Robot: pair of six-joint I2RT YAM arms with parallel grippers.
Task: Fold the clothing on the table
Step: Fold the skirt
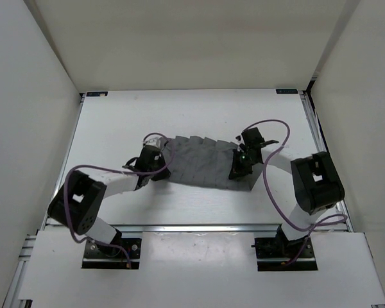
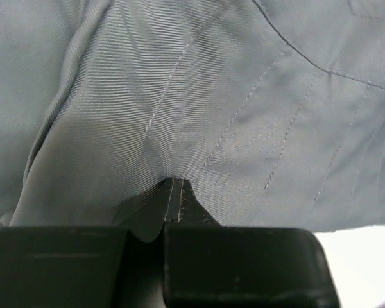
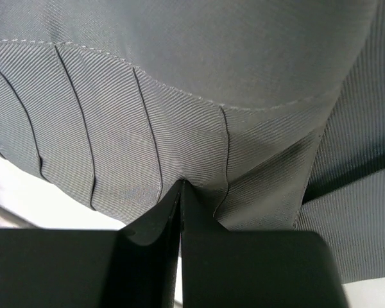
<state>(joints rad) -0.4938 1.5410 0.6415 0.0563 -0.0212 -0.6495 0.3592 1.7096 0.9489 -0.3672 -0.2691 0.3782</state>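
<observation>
The grey pleated clothing (image 1: 205,163) lies spread across the middle of the white table (image 1: 199,112). My left gripper (image 1: 159,160) is at its left end, shut on the fabric. In the left wrist view the fingertips (image 2: 173,187) pinch a fold of the grey cloth (image 2: 199,96). My right gripper (image 1: 241,164) sits at the right end of the garment, also shut on it. In the right wrist view the black fingertips (image 3: 181,192) meet on the pleated cloth (image 3: 179,96), which puckers around them.
White walls (image 1: 32,96) enclose the table on three sides. Metal rails (image 1: 199,228) run along the near edge, with both arm bases (image 1: 112,247) on their near side. Purple cables (image 1: 269,128) loop above the arms.
</observation>
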